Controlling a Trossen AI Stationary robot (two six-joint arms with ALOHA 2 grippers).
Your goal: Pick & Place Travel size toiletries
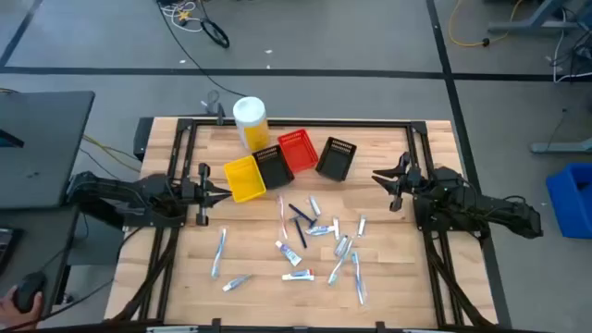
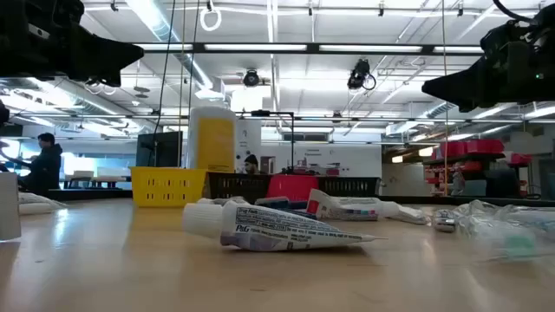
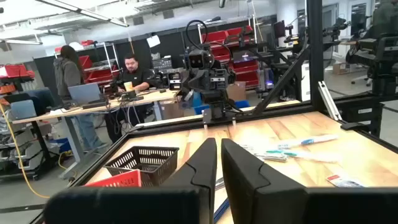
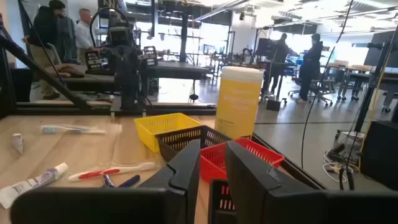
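High view gives us a pale wooden table (image 1: 185, 277) boxed in by a black metal frame (image 1: 296, 121), standing on a grey floor with taped lines and loose cables. Along the far side we see a yellow canister (image 1: 251, 123) with a white lid standing next to a yellow basket (image 1: 243, 178), two black baskets (image 1: 274, 166) (image 1: 336, 157) and a red basket (image 1: 298, 151), all clustered close together. The travel size toiletries (image 1: 319, 242) lie scattered over the near middle of the boards: white tubes, clear-blue toothbrushes, dark blue sticks and clear packets, with one toothbrush (image 1: 219, 252) and one small tube (image 1: 236, 283) lying apart toward the left. In the low view a white P&G tube (image 2: 277, 228) lies closest to the camera. The left gripper (image 1: 211, 193) hangs at the left edge just beside the yellow basket, its fingers (image 3: 249, 171) a narrow slit apart and holding nothing. The right gripper (image 1: 382, 178) waits at the right edge near the far black basket, fingers (image 4: 252, 171) likewise slightly parted and empty. We find bare wood along the near edge and in both near corners, and between the right gripper and the pile. Beyond the table the wrist views show a workshop with desks, red shelving, another robot stand and several people standing or seated.
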